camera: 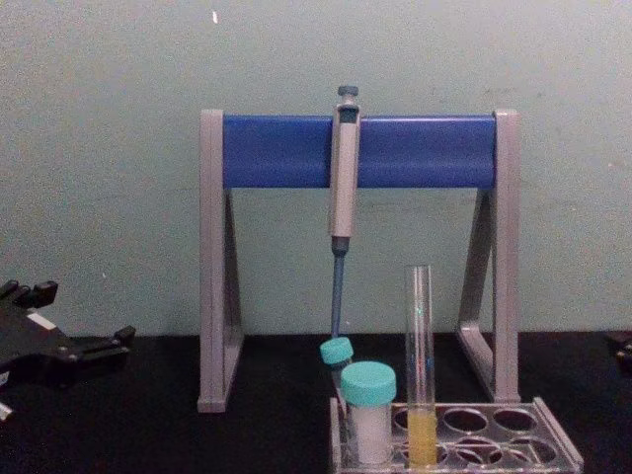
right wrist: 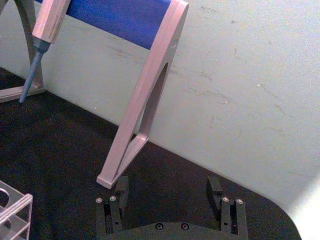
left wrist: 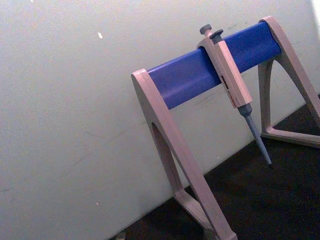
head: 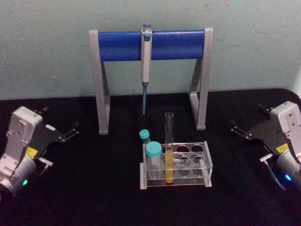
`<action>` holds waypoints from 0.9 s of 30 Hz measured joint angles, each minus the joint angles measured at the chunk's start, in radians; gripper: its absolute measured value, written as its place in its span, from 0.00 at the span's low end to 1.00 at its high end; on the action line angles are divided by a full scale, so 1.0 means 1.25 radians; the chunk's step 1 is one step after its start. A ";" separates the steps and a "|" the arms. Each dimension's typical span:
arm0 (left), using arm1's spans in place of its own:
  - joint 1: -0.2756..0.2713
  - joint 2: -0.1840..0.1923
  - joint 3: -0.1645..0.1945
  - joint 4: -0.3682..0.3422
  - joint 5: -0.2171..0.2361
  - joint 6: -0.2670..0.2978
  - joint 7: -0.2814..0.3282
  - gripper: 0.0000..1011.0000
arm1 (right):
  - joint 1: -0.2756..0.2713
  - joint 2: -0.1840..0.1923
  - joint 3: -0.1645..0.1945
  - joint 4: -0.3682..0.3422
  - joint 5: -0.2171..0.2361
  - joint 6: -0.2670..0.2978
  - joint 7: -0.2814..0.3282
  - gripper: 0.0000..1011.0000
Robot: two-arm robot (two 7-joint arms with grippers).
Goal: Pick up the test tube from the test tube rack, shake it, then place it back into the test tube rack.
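Head view: the test tube (head: 169,148) stands upright in the rack (head: 208,162), just beside a teal-capped vial (head: 153,157). The left gripper (head: 61,118) and the right gripper (head: 245,117) are well apart from the rack, one at each side, both spread wide. Left wrist view: a pipette (left wrist: 227,75) hangs on its stand (left wrist: 170,135). Right wrist view: the fingers (right wrist: 121,189) are wide apart. Chest view: yellow liquid fills the tube's lower part.

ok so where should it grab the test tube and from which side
I'd pinch the test tube on its bare glass above the test tube rack. Come in level from the robot's right with the right gripper: teal-capped vials crowd its left, and the holes on its right stand free. It stands upright, so lift straight up.
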State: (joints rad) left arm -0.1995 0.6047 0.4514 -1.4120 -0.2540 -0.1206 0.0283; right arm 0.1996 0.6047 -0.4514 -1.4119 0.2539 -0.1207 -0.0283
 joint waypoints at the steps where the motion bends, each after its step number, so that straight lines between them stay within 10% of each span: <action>1: 0.000 0.000 0.000 0.000 0.000 0.000 0.000 0.99 | 0.000 0.000 0.000 0.000 0.000 0.000 0.000 0.99; 27: 0.000 0.000 0.000 0.000 0.000 0.000 0.000 0.99 | 0.000 0.000 0.000 0.000 0.000 0.000 0.000 0.99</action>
State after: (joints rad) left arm -0.1995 0.6047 0.4514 -1.4120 -0.2539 -0.1205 0.0283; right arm 0.1996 0.6047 -0.4514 -1.4120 0.2539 -0.1205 -0.0283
